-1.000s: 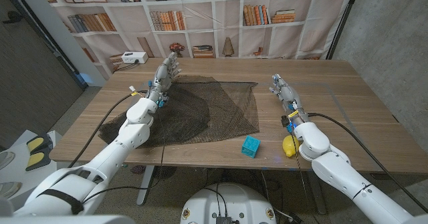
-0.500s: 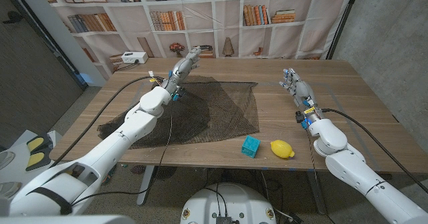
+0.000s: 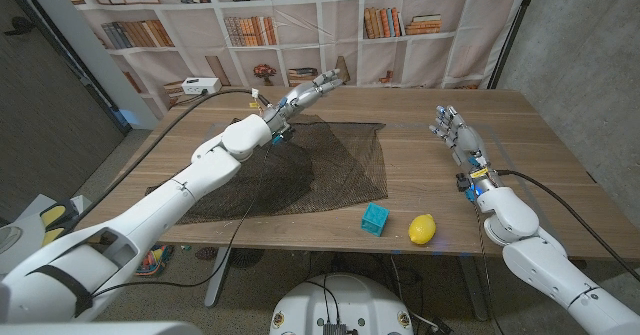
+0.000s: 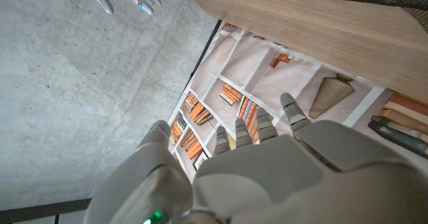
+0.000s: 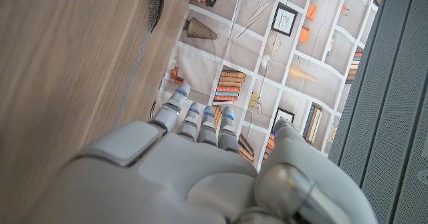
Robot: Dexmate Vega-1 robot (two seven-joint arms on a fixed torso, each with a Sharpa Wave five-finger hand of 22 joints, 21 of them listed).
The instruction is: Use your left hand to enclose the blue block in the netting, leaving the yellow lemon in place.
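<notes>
On table, near front edge: blue block [image 3: 374,218] on bare wood, just off the netting's near right corner; yellow lemon [image 3: 422,229] beside it, apart.
Netting: dark mesh [image 3: 300,165] spread flat over table's left-centre; a corner shows in the right wrist view [image 5: 155,2].
Left hand: [image 3: 305,92] raised over netting's far edge, fingers extended, slightly apart, holding nothing.
Right hand: [image 3: 456,135] above bare wood [image 3: 540,155] at right, fingers straight, slightly spread, empty.
Backdrop: bookshelf [image 3: 300,15] behind table.
</notes>
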